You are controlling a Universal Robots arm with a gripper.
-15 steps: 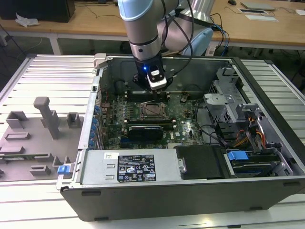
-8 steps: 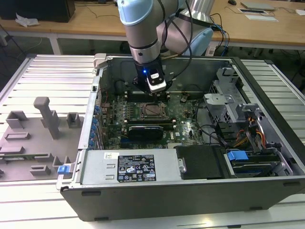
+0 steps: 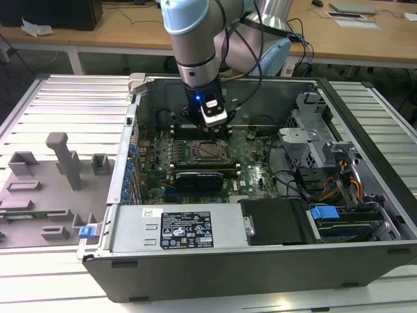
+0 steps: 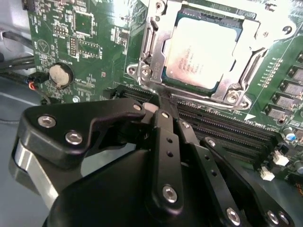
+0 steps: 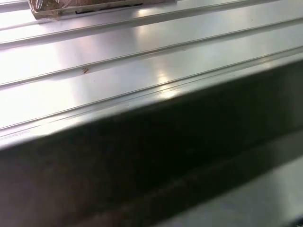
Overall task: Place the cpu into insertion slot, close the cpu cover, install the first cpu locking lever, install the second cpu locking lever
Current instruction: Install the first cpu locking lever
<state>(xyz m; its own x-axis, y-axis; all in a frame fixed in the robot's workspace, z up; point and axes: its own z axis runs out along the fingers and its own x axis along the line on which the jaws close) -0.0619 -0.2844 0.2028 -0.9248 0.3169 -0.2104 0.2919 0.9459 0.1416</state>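
Observation:
The cpu (image 4: pixel 199 54), a pale silvery square chip, lies flat in the insertion slot (image 3: pixel 210 151) on the green motherboard. The silver cpu cover (image 4: pixel 235 91) lies down around the chip, which shows through its window. Thin metal levers (image 4: pixel 145 47) run along the sides of the cover. My gripper (image 4: pixel 158 101) has its black fingers (image 4: pixel 165 137) drawn together, tips at the socket's edge beside the memory slots, with nothing seen between them. In the exterior view the gripper (image 3: pixel 213 120) hangs just behind the socket inside the open computer case.
Long black memory slots (image 4: pixel 227 127) run beside the socket, and a coin battery (image 4: pixel 60 73) sits nearby. A black graphics card (image 3: pixel 202 177), the power supply (image 3: pixel 176 228) and a drive cage (image 3: pixel 306 140) crowd the case. A grey fixture tray (image 3: pixel 52 182) lies at the exterior view's left.

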